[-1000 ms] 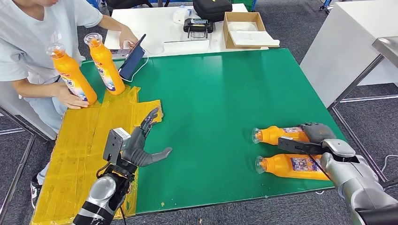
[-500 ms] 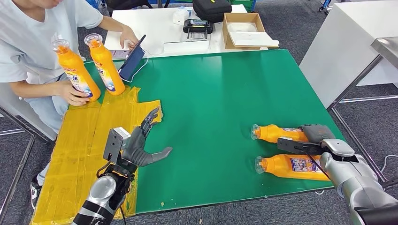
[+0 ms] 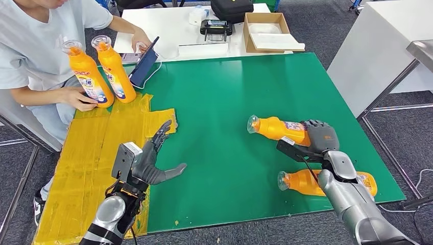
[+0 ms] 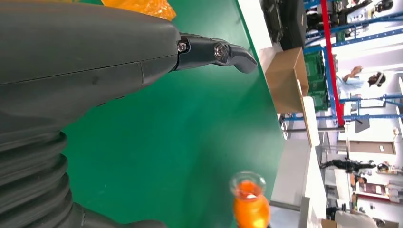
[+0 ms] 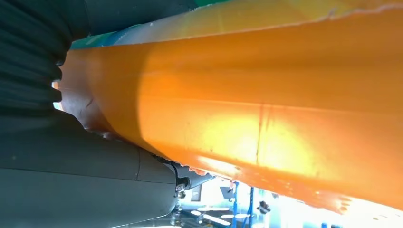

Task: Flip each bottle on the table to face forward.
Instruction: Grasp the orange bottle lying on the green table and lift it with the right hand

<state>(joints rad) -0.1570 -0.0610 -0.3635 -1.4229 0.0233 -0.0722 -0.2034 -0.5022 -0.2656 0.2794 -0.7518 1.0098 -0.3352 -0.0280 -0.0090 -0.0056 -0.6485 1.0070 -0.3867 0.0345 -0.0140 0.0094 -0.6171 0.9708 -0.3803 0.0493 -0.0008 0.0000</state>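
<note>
green mat (image 3: 240, 92) over table, head view: right hand (image 3: 320, 137) wrapped round body of orange bottle (image 3: 278, 128), bottle on its side, tilted, clear cap pointing twd table centre, cap end raised off mat. second orange bottle (image 3: 301, 182) lying flat nr front edge, partly behind right forearm, cap twd centre too. left hand (image 3: 153, 158) hovering at seam of green mat & yellow taped patch (image 3: 102, 153), fingers spread wide, thumb out, holding nothing. two upright orange bottles (image 3: 102, 69) at far left corner, side by side, touching or nearly; person's hand (image 3: 79, 97) resting against base of the left one. beyond: white table (image 3: 173, 30) w/ cardboard box (image 3: 265, 30), black controller (image 3: 217, 26), black case (image 3: 231, 9), tablet (image 3: 144, 61) propped at mat corner

left wrist view: grey ribbed cover & dark fingertip (image 4: 237, 54) over green mat, fingers apart, nothing gripped. clear cap & orange neck of bottle (image 4: 249, 199) seen end-on across mat, well apart from this hand

right wrist view: orange bottle body (image 5: 266, 114) pressed close, dark fingers (image 5: 85, 175) clamped beneath it, grip firm
</note>
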